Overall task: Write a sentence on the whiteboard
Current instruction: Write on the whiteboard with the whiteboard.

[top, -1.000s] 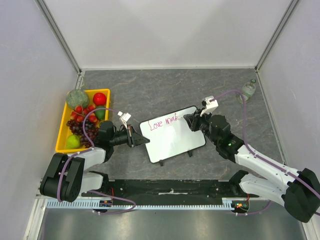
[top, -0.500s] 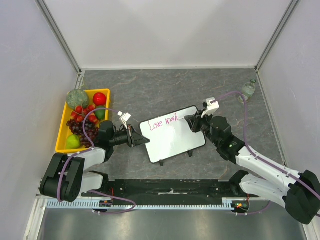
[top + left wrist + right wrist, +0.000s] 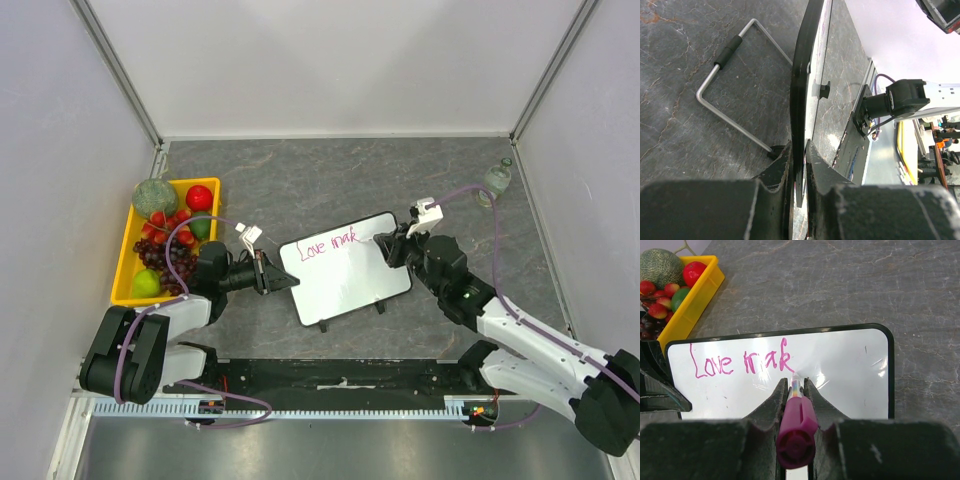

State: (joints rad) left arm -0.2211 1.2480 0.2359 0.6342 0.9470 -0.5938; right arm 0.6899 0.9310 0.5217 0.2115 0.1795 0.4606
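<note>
The right pincer (image 3: pixel 795 383) clamps a marker (image 3: pixel 796 426), tip on the whiteboard (image 3: pixel 845 372) just ahead, by the sentence (image 3: pixel 740 362) — "Love mak"; the left pincer (image 3: pixel 799 152) pinches its rim — face hidden

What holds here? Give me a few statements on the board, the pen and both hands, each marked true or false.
1. The left hand is clamped on the edge of the whiteboard. True.
2. The right hand grips a pink marker whose tip sits at the end of the writing. True.
3. The writing fills two full lines. False: there is one line, reading "Love mak".
4. In the top view, the yellow tray sits right of the whiteboard. False: it is on the left, beyond the left hand.
</note>
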